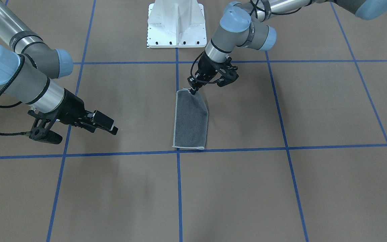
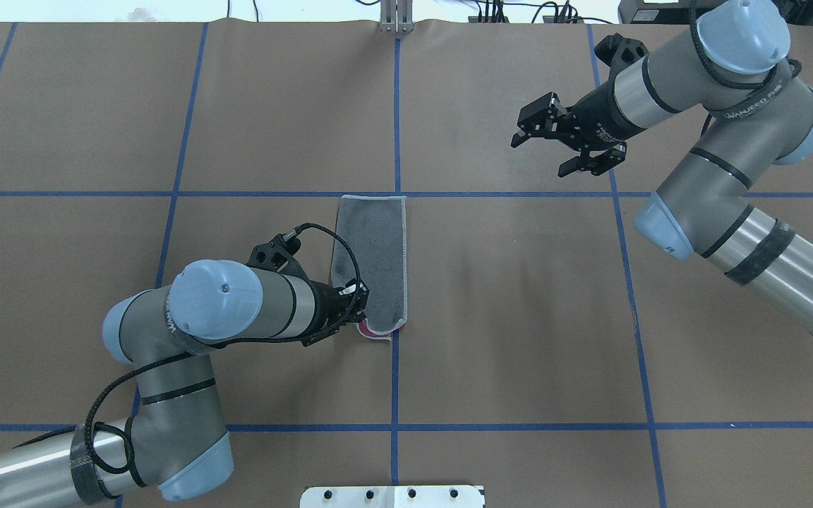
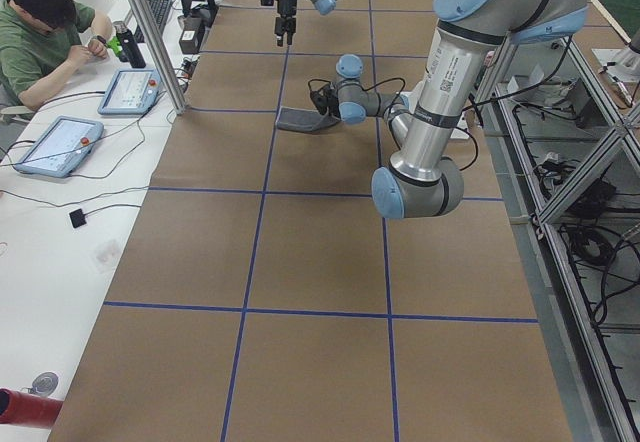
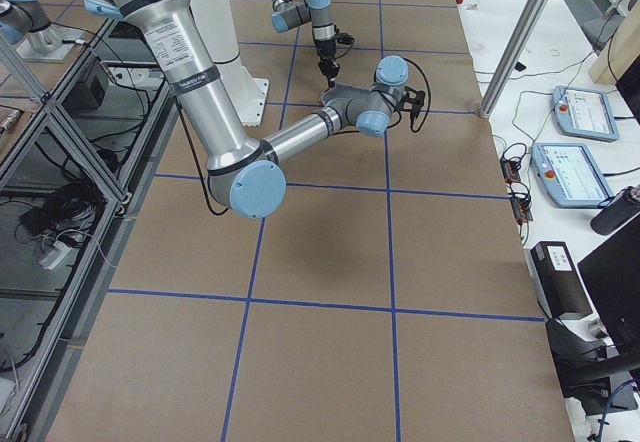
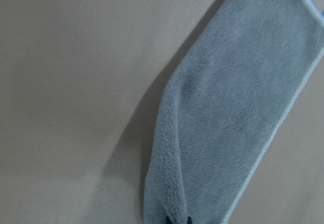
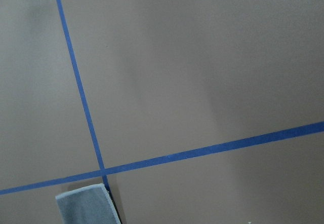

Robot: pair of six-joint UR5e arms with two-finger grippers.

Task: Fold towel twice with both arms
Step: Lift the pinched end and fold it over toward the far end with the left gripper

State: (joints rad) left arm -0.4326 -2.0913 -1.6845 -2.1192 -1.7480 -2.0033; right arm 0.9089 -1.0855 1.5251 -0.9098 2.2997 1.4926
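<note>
Overhead exterior | towel (image 2: 378,247): narrow strip | grey up (pink corner showing)

I get flat, bright light from above. Shadows on the table (image 2: 519,317) are faint and soft-edged, only a pale smear some way off the right gripper (image 2: 540,152). My left wrist feed is soft and washed bluish. Just ahead of the fingers of the left gripper (image 2: 358,305), the towel (image 5: 228,107) lacks crisp weave, with a dim shadow beside it. Beyond the right fingers, the overhead feed's far strip blows out white.
</note>
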